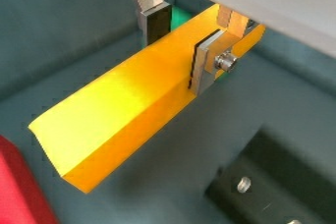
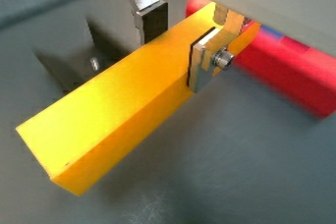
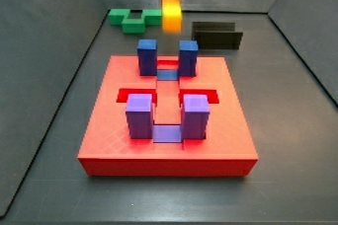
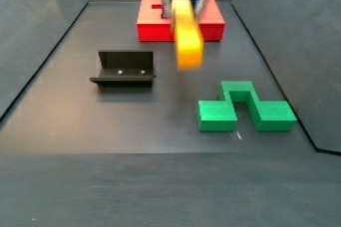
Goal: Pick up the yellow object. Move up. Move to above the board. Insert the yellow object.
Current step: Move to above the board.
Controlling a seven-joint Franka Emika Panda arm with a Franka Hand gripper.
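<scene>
Dark floor lies below as the gripper (image 1: 182, 33) clenches the yellow object (image 4: 185, 32) by its top end, hanging clear for carrying toward the board (image 4: 151, 17) at twelve o'clock.

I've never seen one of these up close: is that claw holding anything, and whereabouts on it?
Yes. The gripper is shut on the yellow object, its fingers clamping the flat sides near one end, so the bar hangs down.

Hand (image 1: 184, 39) raised — clamped (fingers closed).
</scene>
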